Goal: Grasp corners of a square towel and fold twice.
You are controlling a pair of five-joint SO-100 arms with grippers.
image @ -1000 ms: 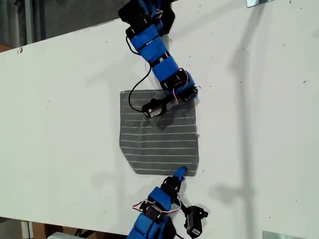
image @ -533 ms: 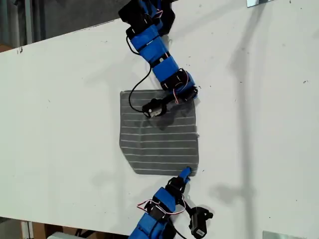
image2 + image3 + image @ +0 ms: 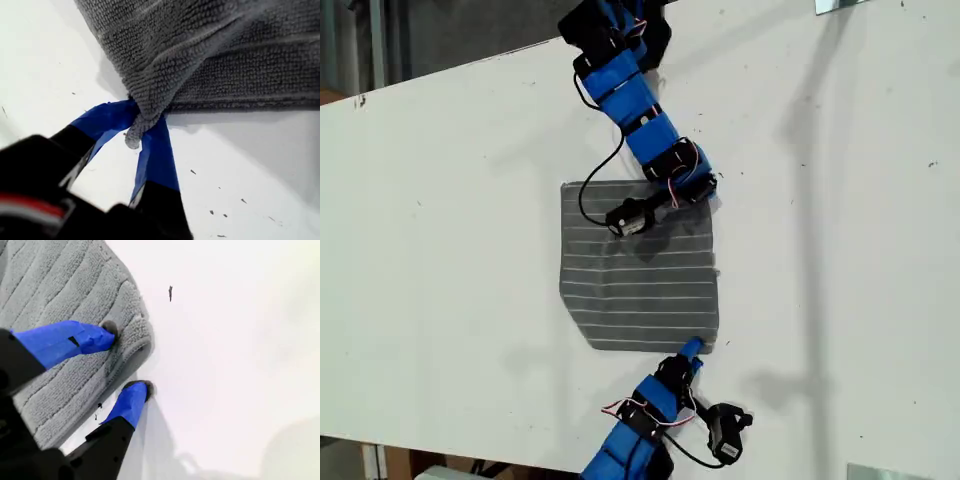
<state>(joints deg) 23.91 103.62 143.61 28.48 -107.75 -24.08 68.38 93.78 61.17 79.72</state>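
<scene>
White table (image 3: 440, 250); towel (image 3: 640, 270) flat, stripes crosswise (corner (image 3: 134, 137) pinched).

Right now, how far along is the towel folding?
Done: my first gripper is shut on one corner of the towel. In hand: my second gripper is open, straddling another corner. Left: closing there, then both folds; the exterior view shows the towel unfolded.

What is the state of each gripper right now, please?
My first gripper: closed, pinching a corner of the towel.
My second gripper: open, its fingers on either side of another towel corner, not yet closed on it.
</scene>
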